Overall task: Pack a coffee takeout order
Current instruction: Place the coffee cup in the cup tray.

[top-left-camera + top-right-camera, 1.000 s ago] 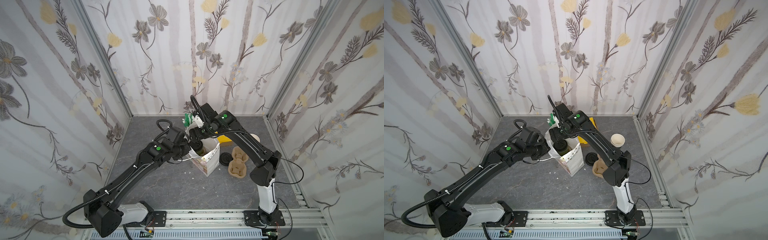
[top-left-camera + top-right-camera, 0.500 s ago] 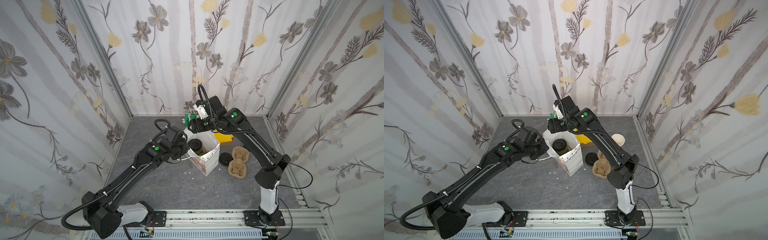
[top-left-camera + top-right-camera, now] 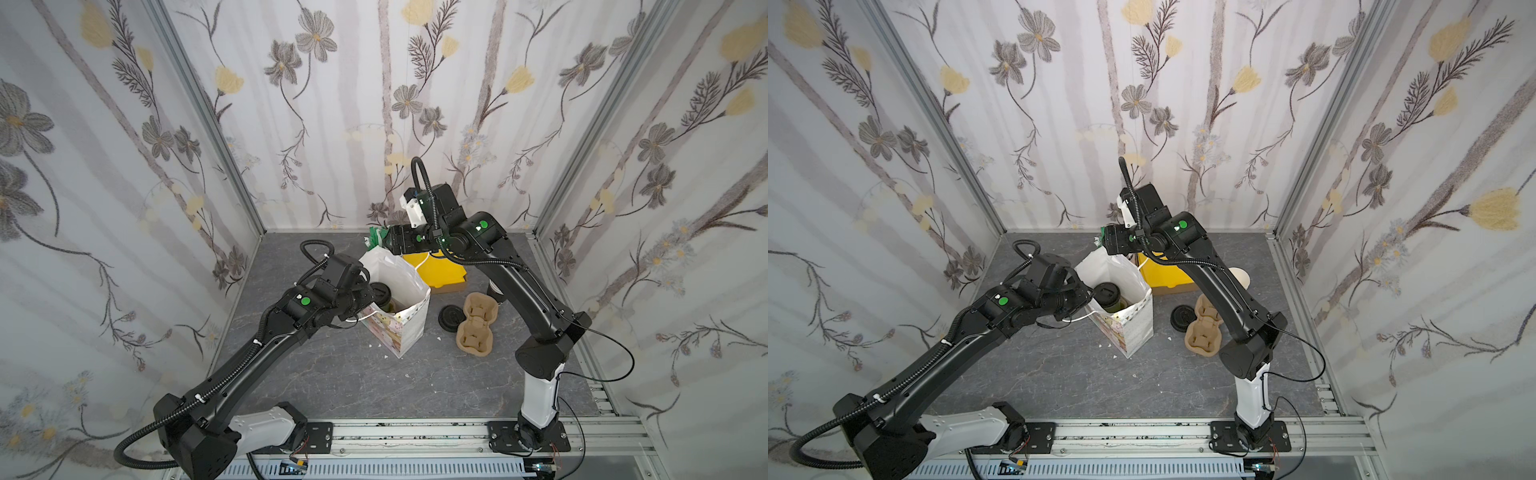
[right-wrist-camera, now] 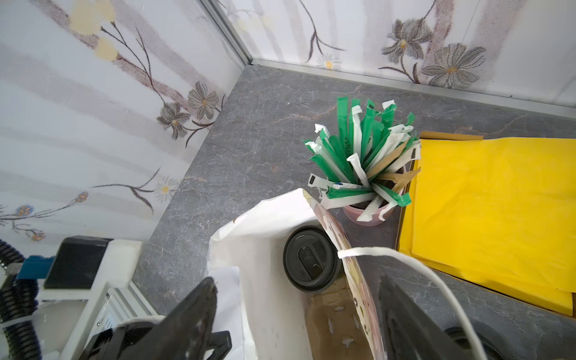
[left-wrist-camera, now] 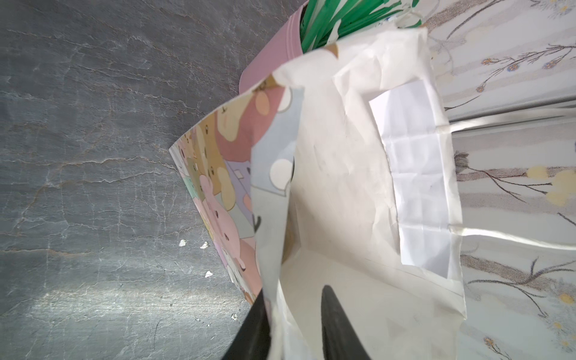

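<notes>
A white paper bag (image 3: 409,322) with cartoon print stands open mid-table. Inside it the green cup with a black lid (image 3: 381,293) (image 3: 1108,293) (image 4: 311,258) stands upright. My left gripper (image 5: 293,294) (image 3: 368,297) is at the bag's left wall, jaws parted, one finger outside and one inside, paper resting against the outer one. My right gripper (image 4: 296,285) (image 3: 384,243) hovers open and empty above the bag's far rim. Yellow napkins (image 4: 486,202) (image 3: 432,270) lie stacked behind the bag. Tan sticks (image 4: 389,162) stand among green-and-white packets in a pink cup (image 4: 364,215).
A tan pulp carrier (image 3: 476,324) and a loose black lid (image 3: 451,318) lie right of the bag. Stacked black cups (image 3: 1237,276) sit behind the carrier. A brown slotted piece (image 4: 336,318) lies on the bag's floor. Walls close in at the back and sides.
My right gripper has lifted out of the bag's mouth and drawn back toward the rear wall, leaving the cup inside. The left jaws have parted at the bag's wall.
</notes>
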`<state>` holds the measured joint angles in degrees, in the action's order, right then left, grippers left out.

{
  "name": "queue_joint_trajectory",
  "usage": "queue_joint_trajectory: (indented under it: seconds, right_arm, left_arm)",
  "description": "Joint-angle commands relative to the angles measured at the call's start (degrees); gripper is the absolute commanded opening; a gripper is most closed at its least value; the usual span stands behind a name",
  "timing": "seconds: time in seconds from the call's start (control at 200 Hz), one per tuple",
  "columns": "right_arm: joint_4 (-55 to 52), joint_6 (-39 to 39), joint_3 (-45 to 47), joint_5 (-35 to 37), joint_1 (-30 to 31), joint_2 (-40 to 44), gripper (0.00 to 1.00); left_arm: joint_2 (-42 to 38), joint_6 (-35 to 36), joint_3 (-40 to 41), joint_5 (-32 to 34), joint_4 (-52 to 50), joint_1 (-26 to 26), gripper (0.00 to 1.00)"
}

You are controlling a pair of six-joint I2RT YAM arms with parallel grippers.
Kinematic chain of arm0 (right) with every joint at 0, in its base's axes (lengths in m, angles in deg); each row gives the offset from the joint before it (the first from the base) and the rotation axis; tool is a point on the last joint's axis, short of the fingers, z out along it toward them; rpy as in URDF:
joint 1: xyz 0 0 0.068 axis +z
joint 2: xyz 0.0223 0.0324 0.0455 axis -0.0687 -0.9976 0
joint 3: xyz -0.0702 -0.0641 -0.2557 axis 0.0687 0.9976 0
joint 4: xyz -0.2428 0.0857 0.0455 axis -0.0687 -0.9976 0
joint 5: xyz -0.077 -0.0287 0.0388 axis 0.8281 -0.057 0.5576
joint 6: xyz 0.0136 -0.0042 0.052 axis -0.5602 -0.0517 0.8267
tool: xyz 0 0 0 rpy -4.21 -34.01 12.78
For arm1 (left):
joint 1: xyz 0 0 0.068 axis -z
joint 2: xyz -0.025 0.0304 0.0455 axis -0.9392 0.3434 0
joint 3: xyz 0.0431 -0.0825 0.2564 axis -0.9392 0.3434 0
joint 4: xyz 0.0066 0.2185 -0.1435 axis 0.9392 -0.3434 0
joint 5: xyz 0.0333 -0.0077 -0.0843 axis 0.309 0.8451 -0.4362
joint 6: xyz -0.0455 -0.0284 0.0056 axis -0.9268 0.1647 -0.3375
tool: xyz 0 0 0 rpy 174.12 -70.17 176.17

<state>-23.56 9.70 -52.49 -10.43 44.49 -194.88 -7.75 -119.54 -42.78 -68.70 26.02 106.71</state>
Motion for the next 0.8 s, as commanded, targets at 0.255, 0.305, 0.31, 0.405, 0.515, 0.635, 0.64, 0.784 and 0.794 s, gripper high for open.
queue_joint_trajectory:
  seconds: [0.255,0.305,0.31,0.405,0.515,0.635,0.64,0.784,0.794]
  right_arm:
    - [3.4,2.6,-1.8,4.7,-2.7,1.5,0.80]
    - [3.3,3.1,-1.8,5.1,-3.2,1.6,0.80]
    - [3.3,3.1,-1.8,5.1,-3.3,1.6,0.80]
    - [3.2,3.3,-1.7,5.3,-4.3,1.6,0.79]
    - [3.4,3.6,-1.8,5.0,-5.5,1.5,0.79]
    - [3.0,3.4,-1.8,4.9,-6.5,1.2,0.79]
    - [2.9,3.5,-1.8,4.9,-6.5,1.2,0.79]
    - [2.1,5.2,-1.8,4.9,-8.4,1.2,0.75]
    - [2.1,5.3,-1.8,4.9,-8.5,1.2,0.75]
  left_arm:
    - [-1.5,-0.1,-2.4,1.8,-0.2,-0.6,0.44]
    - [-1.5,0.0,-2.9,1.9,-0.2,-0.8,0.45]
    - [-1.5,0.0,-2.9,2.0,-0.1,-0.8,0.45]
    - [-1.5,0.1,-3.1,2.5,-0.1,-0.9,0.49]
    - [-0.7,0.6,-5.8,2.5,0.0,-1.1,0.54]
    - [0.6,2.3,-7.1,1.5,0.1,-1.6,0.54]
    - [0.6,2.3,-7.2,1.4,0.1,-1.6,0.54]
    - [0.6,2.7,-8.3,0.7,0.3,-1.8,0.53]
    - [0.6,2.7,-8.4,0.8,0.4,-1.7,0.53]
